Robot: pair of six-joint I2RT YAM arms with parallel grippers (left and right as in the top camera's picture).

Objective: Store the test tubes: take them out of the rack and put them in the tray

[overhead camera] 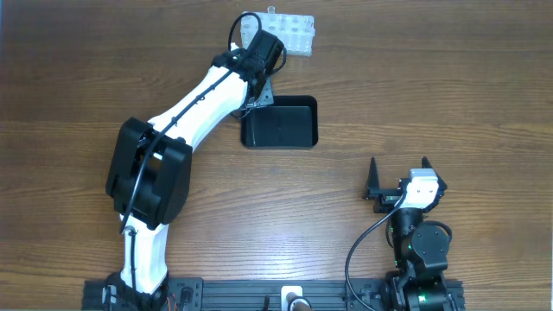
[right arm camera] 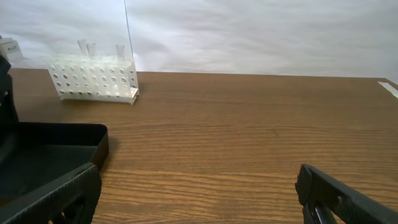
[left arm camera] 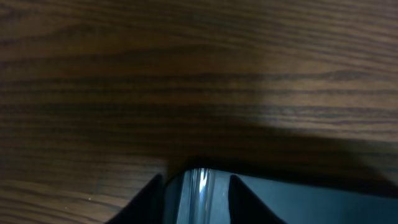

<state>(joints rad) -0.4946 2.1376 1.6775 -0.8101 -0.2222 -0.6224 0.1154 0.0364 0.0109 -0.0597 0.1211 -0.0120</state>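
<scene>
Nothing is gripped between the dark fingers of my left gripper (left arm camera: 198, 186), just above the wood beside the black tray (left arm camera: 323, 202). From above, the left gripper (overhead camera: 258, 95) hangs at the left rim of the tray (overhead camera: 302, 138), in front of the white rack (overhead camera: 289, 33). The rack (right arm camera: 93, 79) holds three tubes (right arm camera: 120, 52), all upright. My right gripper (overhead camera: 398, 175) rests open low at the right, well away from the tray (right arm camera: 56, 146); its fingers (right arm camera: 56, 193) hold nothing.
Bare wooden table surrounds the tray and the rack. A pale wall backs the table's far edge in the right wrist view. The left arm's white link (overhead camera: 203, 99) crosses the table's left half diagonally.
</scene>
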